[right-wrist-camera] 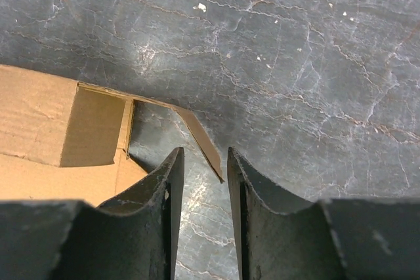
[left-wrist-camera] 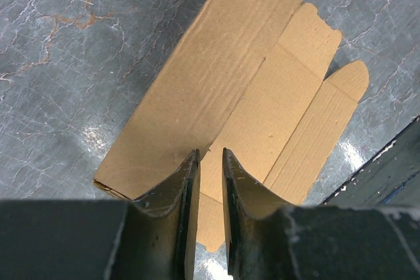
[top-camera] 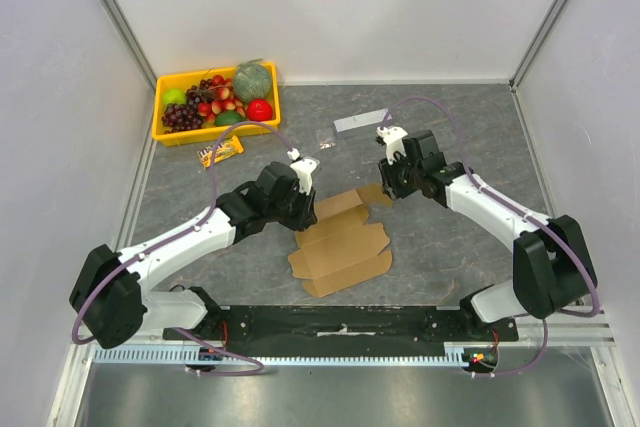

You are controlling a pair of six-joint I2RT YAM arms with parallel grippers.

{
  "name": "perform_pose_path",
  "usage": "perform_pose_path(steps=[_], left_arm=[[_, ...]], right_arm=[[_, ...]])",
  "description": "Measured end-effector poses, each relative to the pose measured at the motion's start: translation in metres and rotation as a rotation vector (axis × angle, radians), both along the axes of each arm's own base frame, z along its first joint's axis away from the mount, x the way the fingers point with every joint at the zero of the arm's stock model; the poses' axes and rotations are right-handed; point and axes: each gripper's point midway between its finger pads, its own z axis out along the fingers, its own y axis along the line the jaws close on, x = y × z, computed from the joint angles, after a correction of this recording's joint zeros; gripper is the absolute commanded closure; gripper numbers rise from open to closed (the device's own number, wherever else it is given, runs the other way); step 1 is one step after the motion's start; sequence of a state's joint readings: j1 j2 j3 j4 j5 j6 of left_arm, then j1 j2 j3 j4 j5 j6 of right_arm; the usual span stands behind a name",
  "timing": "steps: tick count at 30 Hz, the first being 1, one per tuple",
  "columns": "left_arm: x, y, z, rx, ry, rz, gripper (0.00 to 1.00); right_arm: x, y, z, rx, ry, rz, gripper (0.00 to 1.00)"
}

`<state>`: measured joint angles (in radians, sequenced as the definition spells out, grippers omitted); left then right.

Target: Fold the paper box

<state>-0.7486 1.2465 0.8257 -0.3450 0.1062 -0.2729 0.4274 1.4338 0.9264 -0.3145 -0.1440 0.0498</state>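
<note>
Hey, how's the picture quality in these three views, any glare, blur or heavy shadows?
Top external: even light, sharp, only soft shadows on the table. Left wrist: white glare patches on the table on either side of the paper box; the left tool's fingers look dark and slightly soft. Right wrist: one glare patch on the table beyond the box, and a dark shadow under its raised flap.

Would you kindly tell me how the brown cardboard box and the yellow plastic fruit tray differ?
The brown cardboard box lies low, flaps spread, at the near centre; the yellow plastic fruit tray sits in the far left corner. The box holds nothing; the tray is heaped with fruit. Both rest on the grey table.
</note>
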Motion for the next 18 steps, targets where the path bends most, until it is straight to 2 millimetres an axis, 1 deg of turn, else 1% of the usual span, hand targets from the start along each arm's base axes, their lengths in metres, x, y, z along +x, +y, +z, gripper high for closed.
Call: perform_pose_path(steps=[3,8,12,15,18], left_arm=[[0.000,0.000,0.000,0.001,0.001,0.000,0.75],[-0.001,0.000,0.000,0.000,0.000,-0.003,0.75],[-0.006,-0.004,0.006,-0.010,-0.014,-0.020,0.75],[-0.015,-0.013,0.018,-0.038,-0.044,-0.046,0.75],[-0.029,-0.034,0.030,-0.088,-0.076,-0.100,0.75]], right_arm=[[0.002,0.002,-0.005,-0.004,0.012,0.016,0.65],[0.000,0.003,-0.016,-0.016,0.042,0.030,0.75],[-0.002,0.005,-0.017,-0.006,0.054,0.039,0.82],[-0.002,0.006,-0.017,-0.001,0.054,0.041,0.87],[-0.003,0.006,-0.012,0.005,0.048,0.041,0.90]])
